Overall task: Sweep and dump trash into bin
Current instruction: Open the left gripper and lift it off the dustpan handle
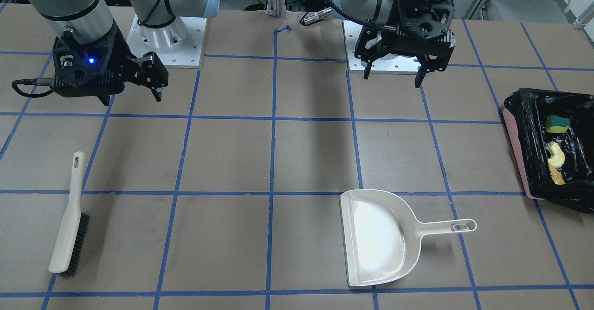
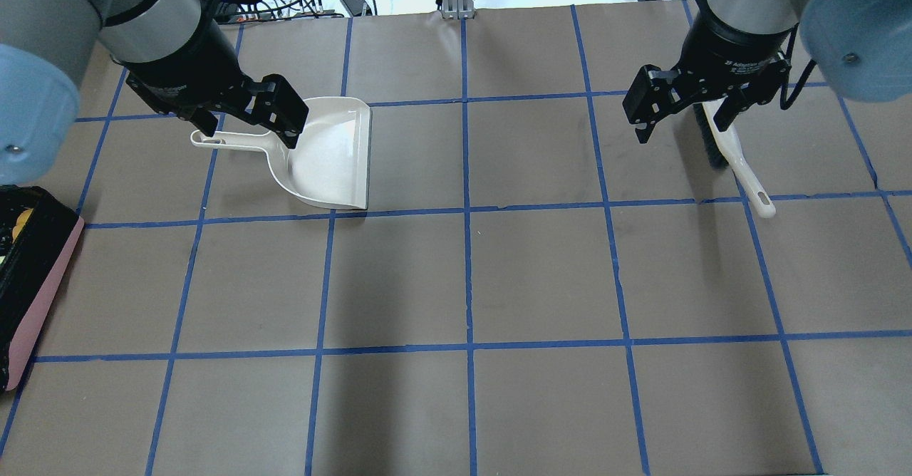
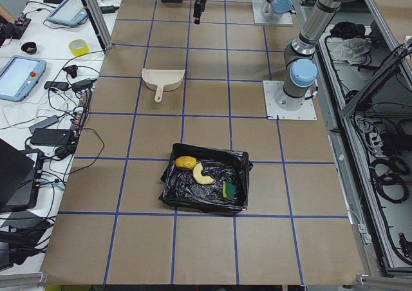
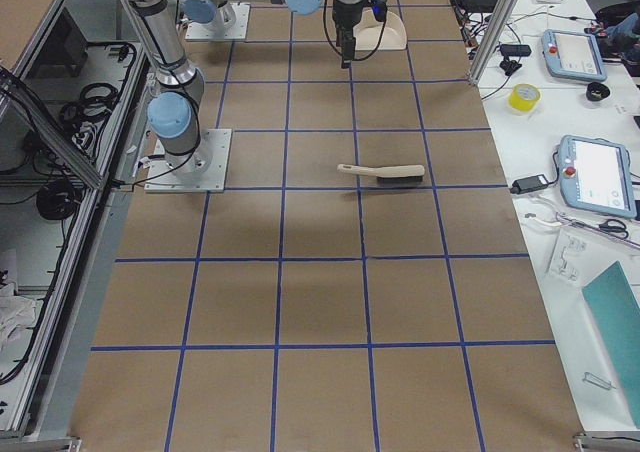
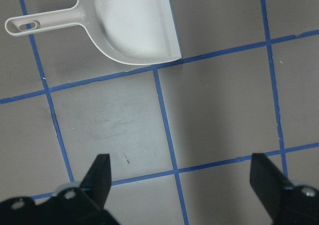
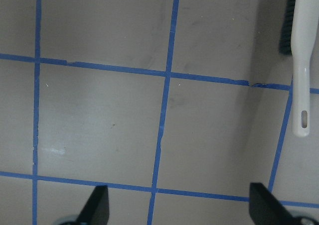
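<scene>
All the trash lies inside the bin (image 1: 517, 154), a pink box lined with a black bag at the table's end on my left side: a yellow-green sponge (image 1: 557, 123), a tan croissant (image 1: 554, 154) and a yellow-brown lump (image 3: 185, 163). The cream dustpan (image 1: 378, 238) rests flat and empty on the table. My left gripper (image 2: 249, 130) hangs open above the table near the dustpan's handle, holding nothing. The cream brush (image 1: 69, 217) lies flat on my right side. My right gripper (image 2: 680, 130) hovers open and empty beside it.
Blue tape lines grid the brown table. The two arm bases stand on white plates (image 1: 167, 41) at the robot's edge. A side bench (image 4: 590, 172) beyond the far edge carries tablets, cables and a tape roll (image 4: 524, 97).
</scene>
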### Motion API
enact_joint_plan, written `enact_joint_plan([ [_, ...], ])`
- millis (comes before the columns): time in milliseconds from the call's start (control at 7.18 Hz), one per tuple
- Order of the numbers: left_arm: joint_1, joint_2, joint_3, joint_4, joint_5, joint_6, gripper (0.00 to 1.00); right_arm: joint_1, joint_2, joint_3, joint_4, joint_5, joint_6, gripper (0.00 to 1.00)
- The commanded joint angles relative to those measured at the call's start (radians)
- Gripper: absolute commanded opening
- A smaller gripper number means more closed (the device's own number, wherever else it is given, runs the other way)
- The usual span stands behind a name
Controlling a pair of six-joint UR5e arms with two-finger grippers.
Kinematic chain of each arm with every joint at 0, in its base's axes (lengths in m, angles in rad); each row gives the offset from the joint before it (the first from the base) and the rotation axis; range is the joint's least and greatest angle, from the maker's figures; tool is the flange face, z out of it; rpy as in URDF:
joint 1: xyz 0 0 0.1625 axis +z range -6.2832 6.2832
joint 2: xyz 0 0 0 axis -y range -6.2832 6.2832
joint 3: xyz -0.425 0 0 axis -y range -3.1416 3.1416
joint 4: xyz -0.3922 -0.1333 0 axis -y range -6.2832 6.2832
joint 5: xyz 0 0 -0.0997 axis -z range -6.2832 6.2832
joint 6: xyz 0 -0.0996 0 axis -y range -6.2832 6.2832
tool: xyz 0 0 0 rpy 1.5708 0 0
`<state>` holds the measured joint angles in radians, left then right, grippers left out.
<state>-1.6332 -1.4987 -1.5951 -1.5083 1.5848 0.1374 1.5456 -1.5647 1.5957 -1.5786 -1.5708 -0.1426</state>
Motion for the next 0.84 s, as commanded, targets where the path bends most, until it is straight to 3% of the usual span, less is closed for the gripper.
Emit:
enact_joint_plan([
  [0,0.004,0.001,0.012,0.011,-0.017,-0.001,1.00,-0.001,0.000,0.001,0.000,0.000,0.000,1.00],
  [696,0.004,0.031,0.018,0.011,-0.022,0.016,1.00,-0.001,0.000,0.001,0.000,0.002,0.000,1.00],
])
